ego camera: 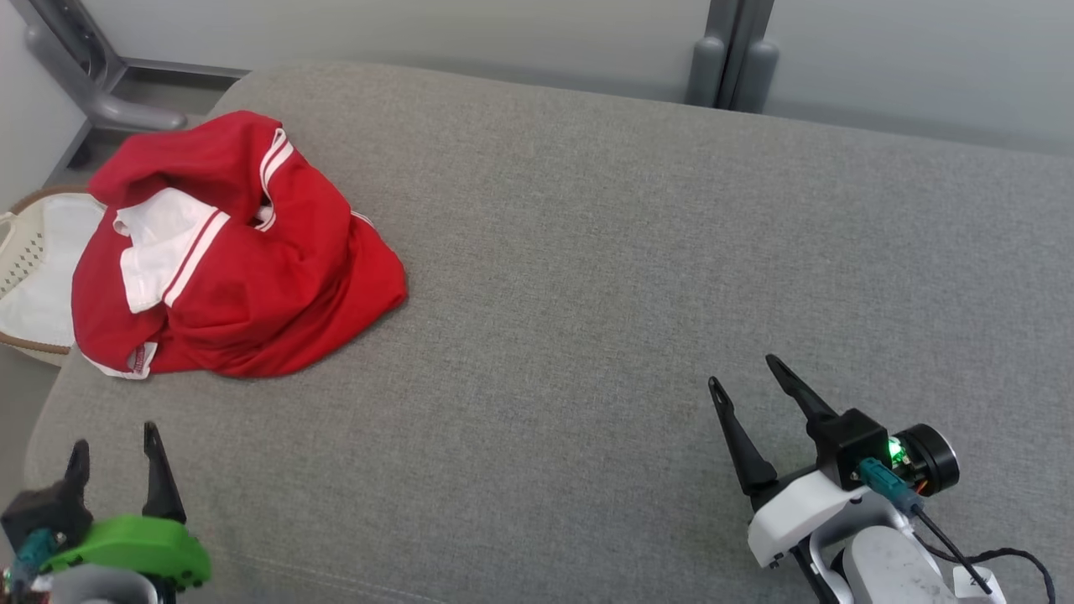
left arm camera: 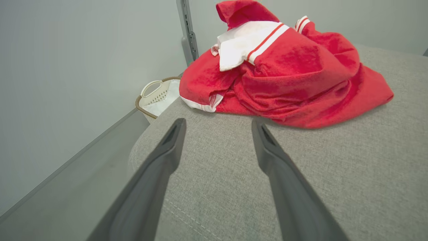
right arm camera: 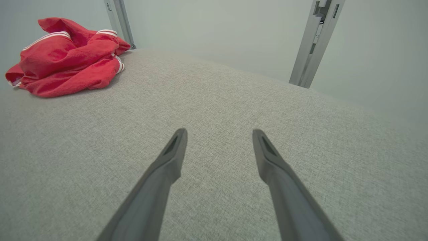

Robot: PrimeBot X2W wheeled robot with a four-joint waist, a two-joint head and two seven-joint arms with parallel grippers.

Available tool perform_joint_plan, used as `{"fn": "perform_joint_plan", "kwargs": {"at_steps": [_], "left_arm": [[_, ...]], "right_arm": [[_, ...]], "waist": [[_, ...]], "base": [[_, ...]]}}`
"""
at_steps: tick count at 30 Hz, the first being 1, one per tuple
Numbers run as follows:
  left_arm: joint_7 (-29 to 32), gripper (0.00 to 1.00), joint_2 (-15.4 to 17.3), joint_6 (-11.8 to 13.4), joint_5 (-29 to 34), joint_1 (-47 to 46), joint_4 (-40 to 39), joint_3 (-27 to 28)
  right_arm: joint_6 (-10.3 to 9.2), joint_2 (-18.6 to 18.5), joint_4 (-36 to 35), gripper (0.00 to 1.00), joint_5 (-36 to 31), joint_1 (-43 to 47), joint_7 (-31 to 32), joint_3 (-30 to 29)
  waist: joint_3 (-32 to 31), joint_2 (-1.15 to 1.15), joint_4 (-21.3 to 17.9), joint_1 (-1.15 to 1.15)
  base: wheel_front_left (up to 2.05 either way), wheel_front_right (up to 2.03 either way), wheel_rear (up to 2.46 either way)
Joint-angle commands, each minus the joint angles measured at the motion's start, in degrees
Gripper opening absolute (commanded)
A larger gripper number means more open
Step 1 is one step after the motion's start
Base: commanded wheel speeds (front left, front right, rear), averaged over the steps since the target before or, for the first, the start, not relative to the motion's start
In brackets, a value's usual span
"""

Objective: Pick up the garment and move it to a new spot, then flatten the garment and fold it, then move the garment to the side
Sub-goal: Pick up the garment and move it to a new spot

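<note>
The garment (ego camera: 235, 252) is a red piece with white stripes and a white panel, lying crumpled in a heap at the far left of a grey cushioned surface (ego camera: 604, 277). It also shows in the left wrist view as the garment (left arm camera: 287, 73) and in the right wrist view as the garment (right arm camera: 67, 57). My left gripper (ego camera: 115, 440) stands open at the lower left, a short way in front of the heap, nothing between its fingers (left arm camera: 167, 150). My right gripper (ego camera: 742, 372) is open at the lower right, far from the garment, over bare cushion.
A pale woven basket (ego camera: 33, 268) with a brown rim sits on the floor off the cushion's left edge, beside the garment. Grey metal posts (ego camera: 730, 59) and a pale wall stand behind the cushion. The rounded front-left corner of the cushion lies near my left gripper.
</note>
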Motion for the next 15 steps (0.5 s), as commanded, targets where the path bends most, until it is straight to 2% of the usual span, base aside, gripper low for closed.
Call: {"fn": "perform_joint_plan", "kwargs": {"at_steps": [1, 9, 15], "left_arm": [[-0.04, 1.00, 1.12, -0.29, -1.31, -2.56, 0.15, -1.70], [-0.04, 1.00, 11.13, -0.32, -12.93, -13.59, 2.57, -13.24], [-0.03, 1.00, 18.27, -0.33, -22.43, -21.99, 6.92, -24.84]], "right_arm": [[-0.04, -0.34, -0.14, 1.00, -0.75, -0.88, -0.28, -0.21], [-0.04, -0.34, -1.52, 1.00, -2.26, -3.72, -0.28, 0.08], [-0.04, -0.35, -2.18, 1.00, -3.33, -5.76, -0.28, 0.49]], "waist": [[2.18, 0.00, -0.85, 0.00], [7.61, 0.00, -3.02, 0.00], [11.80, 0.00, -5.11, 0.00]], "base": [[0.00, 0.00, 0.00], [0.00, 0.00, 0.00], [0.00, 0.00, 0.00]]}}
